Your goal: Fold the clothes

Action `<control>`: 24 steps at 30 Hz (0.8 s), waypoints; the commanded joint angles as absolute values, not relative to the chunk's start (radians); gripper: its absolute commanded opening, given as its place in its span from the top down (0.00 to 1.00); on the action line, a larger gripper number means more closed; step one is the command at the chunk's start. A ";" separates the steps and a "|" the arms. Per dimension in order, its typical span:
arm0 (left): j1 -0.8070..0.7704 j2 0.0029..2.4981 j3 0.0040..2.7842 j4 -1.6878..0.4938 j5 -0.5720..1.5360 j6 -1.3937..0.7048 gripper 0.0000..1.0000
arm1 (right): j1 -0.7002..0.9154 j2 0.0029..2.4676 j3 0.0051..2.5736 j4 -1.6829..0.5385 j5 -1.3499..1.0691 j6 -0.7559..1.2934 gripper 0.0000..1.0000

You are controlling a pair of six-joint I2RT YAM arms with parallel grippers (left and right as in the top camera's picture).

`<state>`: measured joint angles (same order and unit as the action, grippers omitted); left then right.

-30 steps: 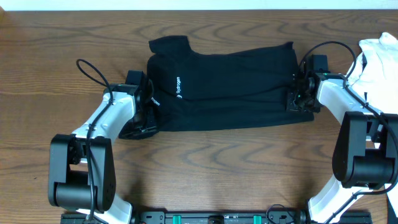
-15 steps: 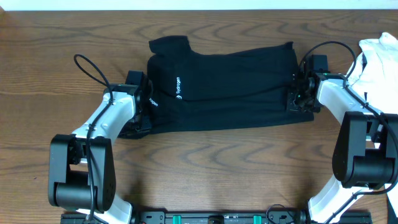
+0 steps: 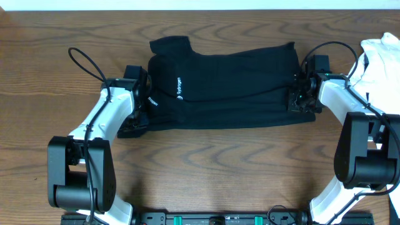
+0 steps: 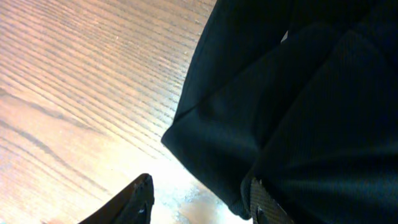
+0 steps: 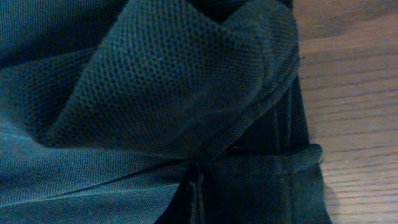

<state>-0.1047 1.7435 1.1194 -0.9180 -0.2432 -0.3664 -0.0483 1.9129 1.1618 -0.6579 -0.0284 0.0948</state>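
Overhead, we see the black shirt [image 3: 225,87] folded flat on the far middle of the wooden table [image 3: 219,169]. The left gripper [image 3: 142,103] sits at its left edge, the right gripper [image 3: 299,94] at its right edge, and a white garment [image 3: 381,59] at the table's right margin. Left wrist: fingers [image 4: 140,199] parted, bare wood between them, a shirt corner over one. Right wrist: shirt fabric gathers into a pinch between closed jaws.

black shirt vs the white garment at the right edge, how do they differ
The black shirt lies flat mid-table in a long band; the white garment is bunched, cut off by the frame. The left gripper and right gripper sit at the black shirt's ends, neither at the white garment. Both rest on the wooden table.
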 commanded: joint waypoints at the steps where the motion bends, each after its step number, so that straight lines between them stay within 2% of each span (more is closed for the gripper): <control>1: -0.094 1.750 1.185 -0.944 -0.296 -0.379 0.49 | -0.075 1.949 1.130 -0.662 0.044 0.099 0.99; 5: -0.094 1.750 1.258 -1.001 -0.364 -0.414 0.48 | -0.075 1.949 1.130 -0.665 0.044 0.099 0.99; 6: -0.094 1.750 1.271 -1.011 -0.369 -0.414 0.45 | -0.075 1.949 1.130 -0.665 0.044 0.099 0.99; 13: -0.095 1.750 1.323 -1.054 -0.363 -0.424 0.44 | -0.075 1.949 1.130 -0.665 0.044 0.099 0.99; 19: -0.110 1.750 1.326 -1.046 -0.200 -0.420 0.46 | -0.075 1.949 1.130 -0.662 0.044 0.099 0.99; 21: -0.123 1.750 1.326 -1.037 -0.138 -0.419 0.57 | -0.075 1.949 1.130 -0.662 0.044 0.100 0.99; 22: -0.132 1.750 1.326 -1.030 -0.105 -0.414 0.64 | -0.075 1.949 1.130 -0.662 0.043 0.100 0.99; 23: -0.142 1.750 1.326 -1.026 -0.077 -0.413 0.75 | -0.075 1.949 1.130 -0.663 0.044 0.100 0.99; 24: -0.152 1.750 1.326 -1.023 -0.051 -0.413 0.81 | -0.075 1.949 1.130 -0.663 0.043 0.100 0.99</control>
